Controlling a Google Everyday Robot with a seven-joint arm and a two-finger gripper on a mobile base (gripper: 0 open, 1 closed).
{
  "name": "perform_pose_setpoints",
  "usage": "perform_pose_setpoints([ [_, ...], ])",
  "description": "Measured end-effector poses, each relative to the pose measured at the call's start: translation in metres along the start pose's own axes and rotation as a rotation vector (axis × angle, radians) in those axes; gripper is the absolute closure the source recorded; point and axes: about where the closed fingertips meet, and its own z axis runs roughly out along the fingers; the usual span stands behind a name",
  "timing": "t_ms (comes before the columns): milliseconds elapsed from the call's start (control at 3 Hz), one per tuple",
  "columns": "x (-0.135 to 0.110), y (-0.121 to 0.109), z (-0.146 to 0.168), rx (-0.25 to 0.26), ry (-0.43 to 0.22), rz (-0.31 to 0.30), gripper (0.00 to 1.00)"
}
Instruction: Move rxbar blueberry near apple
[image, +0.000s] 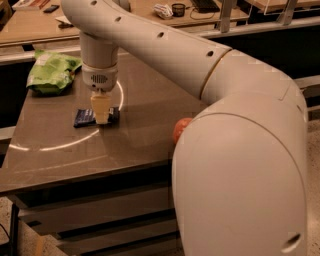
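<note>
The rxbar blueberry (86, 118) is a small dark navy wrapper lying flat on the brown table (130, 145), left of the middle. My gripper (101, 116) points straight down and stands on or just over the bar's right half, hiding part of it. The apple (180, 130) is red-orange and sits near the table's right edge. Only its left side shows, as my arm's large pale body covers the rest. The apple is well to the right of the bar and a little nearer the camera.
A green chip bag (52, 71) lies at the table's far left corner. My arm (165, 45) spans the table from the right. Behind the table stands a desk (30, 25) with small items. The floor (15, 235) shows at lower left.
</note>
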Motion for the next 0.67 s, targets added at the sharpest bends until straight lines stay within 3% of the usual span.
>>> perform_pose_setpoints([
  [333,0.044,0.000,-0.026,0.023,0.004,0.017,1.00],
  [667,0.103,-0.006,-0.067,0.097,0.000,0.036,1.00],
])
